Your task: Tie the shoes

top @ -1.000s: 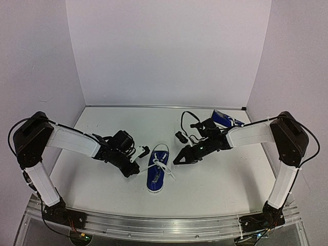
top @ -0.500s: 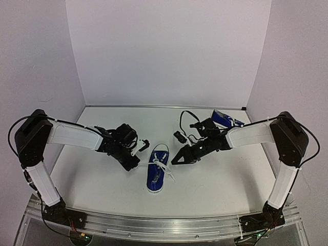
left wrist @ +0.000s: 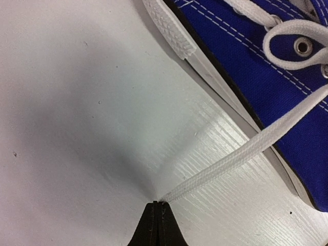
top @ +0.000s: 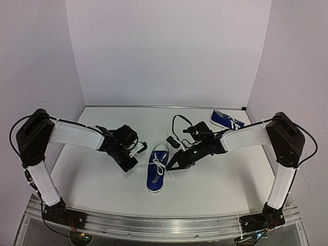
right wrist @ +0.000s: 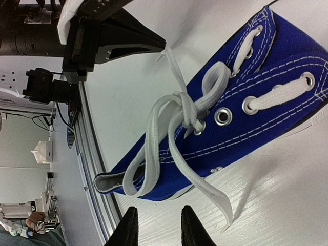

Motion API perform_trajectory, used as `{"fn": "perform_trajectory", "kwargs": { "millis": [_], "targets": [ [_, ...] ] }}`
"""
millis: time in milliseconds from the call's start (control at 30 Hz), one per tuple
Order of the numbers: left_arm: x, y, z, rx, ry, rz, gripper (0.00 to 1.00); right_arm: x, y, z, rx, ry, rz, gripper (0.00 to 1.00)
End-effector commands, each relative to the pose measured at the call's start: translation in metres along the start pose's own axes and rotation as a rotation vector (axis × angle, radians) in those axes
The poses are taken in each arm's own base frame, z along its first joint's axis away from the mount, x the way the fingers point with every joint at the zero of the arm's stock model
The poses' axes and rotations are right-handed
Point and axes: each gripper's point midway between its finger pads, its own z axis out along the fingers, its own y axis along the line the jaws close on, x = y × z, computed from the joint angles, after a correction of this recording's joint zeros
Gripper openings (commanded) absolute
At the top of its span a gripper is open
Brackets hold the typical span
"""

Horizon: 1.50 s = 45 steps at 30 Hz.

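Note:
A royal-blue sneaker [top: 156,168] with white laces lies mid-table, toe cap away from the arm bases. My left gripper [top: 134,160] is at its left side, shut on the end of one white lace [left wrist: 241,156], which runs taut up to the shoe [left wrist: 266,77]. My right gripper [top: 170,167] is at the shoe's right side, open and empty, just clear of the shoe [right wrist: 246,107]. A lace loop [right wrist: 148,148] and a loose lace end [right wrist: 212,197] hang over the shoe's side near its fingers. The second blue sneaker [top: 225,120] lies at the back right.
White walls enclose the table at the back and both sides. The aluminium rail [top: 159,225] runs along the near edge. The right arm's cable [top: 179,123] loops above its wrist.
My right gripper has moved left, up to the shoe's right side. My left gripper has shifted slightly back and left, still holding the lace.

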Motion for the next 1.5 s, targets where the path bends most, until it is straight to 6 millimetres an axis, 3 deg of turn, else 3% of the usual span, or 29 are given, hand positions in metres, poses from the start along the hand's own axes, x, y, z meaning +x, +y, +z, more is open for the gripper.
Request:
{"fn": "perform_trajectory", "kwargs": {
  "millis": [0, 467, 1033, 1133, 1267, 1467],
  "targets": [
    [-0.005, 0.009, -0.004, -0.044, 0.018, 0.007, 0.0, -0.023, 0.015, 0.003, -0.033, -0.048, -0.057, 0.27],
    [-0.002, 0.011, -0.003, -0.052, 0.03, 0.02, 0.0, -0.027, 0.02, 0.022, -0.014, -0.035, -0.06, 0.28],
    [-0.01, 0.005, -0.009, -0.017, -0.018, 0.027, 0.0, -0.02, 0.004, 0.037, 0.11, 0.01, -0.049, 0.22],
    [-0.014, 0.001, -0.013, 0.001, -0.045, 0.033, 0.0, -0.017, 0.0, 0.034, 0.147, 0.018, -0.05, 0.18],
    [-0.02, -0.01, -0.018, 0.068, -0.094, 0.042, 0.01, -0.021, 0.0, 0.021, 0.209, 0.001, -0.069, 0.0],
    [-0.022, -0.025, -0.025, 0.151, -0.15, 0.075, 0.0, -0.037, 0.006, -0.017, 0.279, -0.091, -0.079, 0.0]
  ]
}}
